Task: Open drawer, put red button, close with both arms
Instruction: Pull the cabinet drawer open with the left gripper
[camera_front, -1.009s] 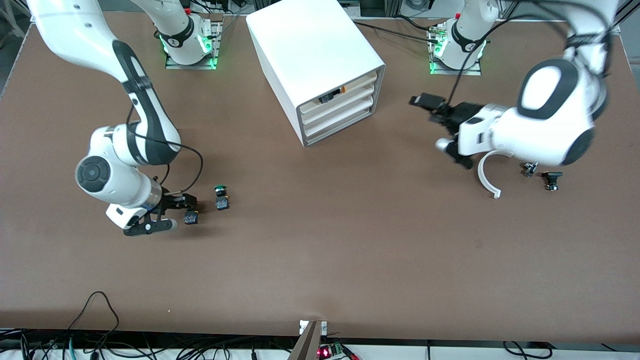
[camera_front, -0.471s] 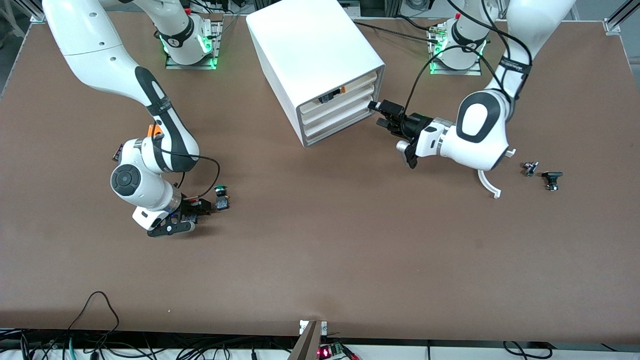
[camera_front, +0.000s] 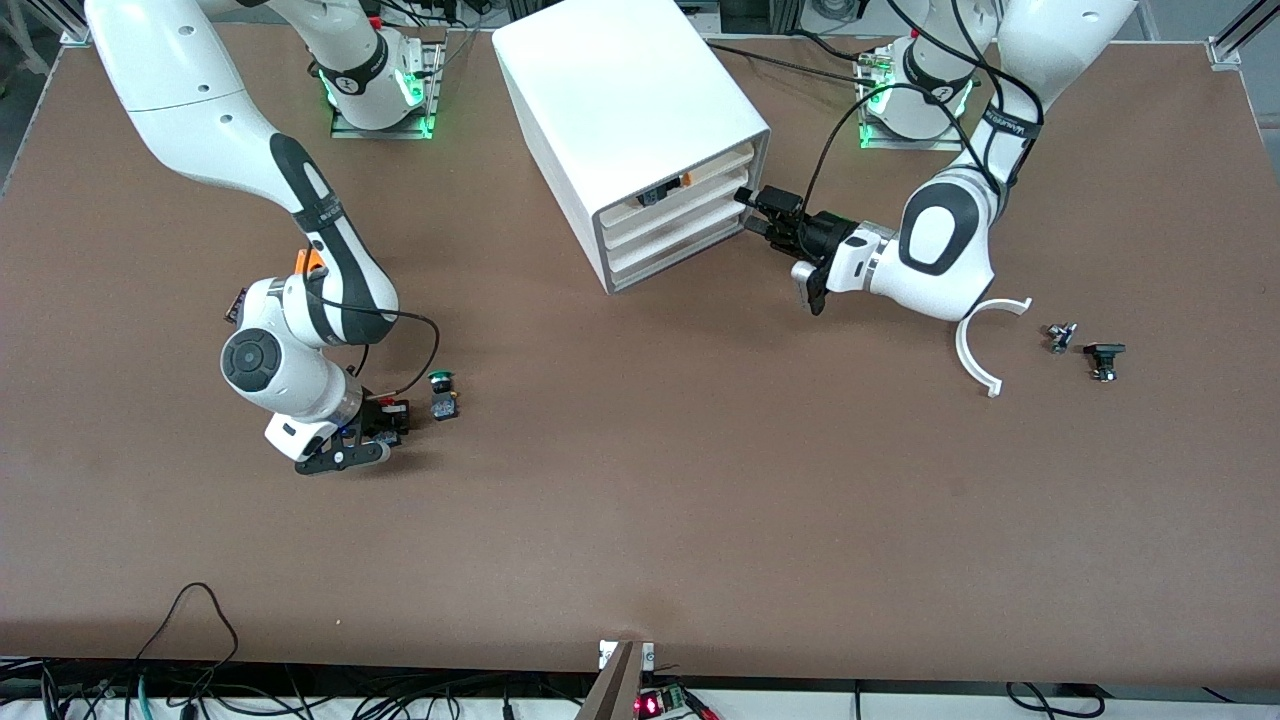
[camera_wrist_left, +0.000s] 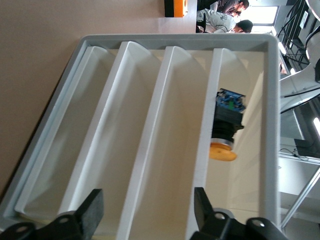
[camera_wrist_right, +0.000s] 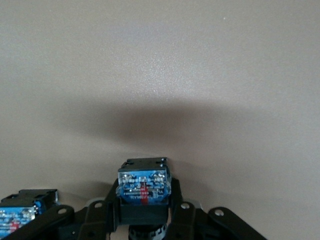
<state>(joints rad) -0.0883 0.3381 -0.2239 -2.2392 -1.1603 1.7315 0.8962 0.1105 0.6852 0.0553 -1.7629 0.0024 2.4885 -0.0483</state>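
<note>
While the right gripper is sitting low on the table toward the right arm's end, its fingers are clamped on the red button, whose dark body and bluish contacts are showing between them in the right wrist view; the red cap is hidden under the gripper. Just beside it, toward the cabinet, the green button is lying apart from the fingers. At the other arm's end, the left gripper is moving toward the front of the white drawer cabinet, fingers spread wide either side of a drawer edge, not visibly gripping anything. An orange-capped button is lying in one compartment of that cabinet. Fingertips are visible in the left wrist view, but contact is hard to make out.
</note>
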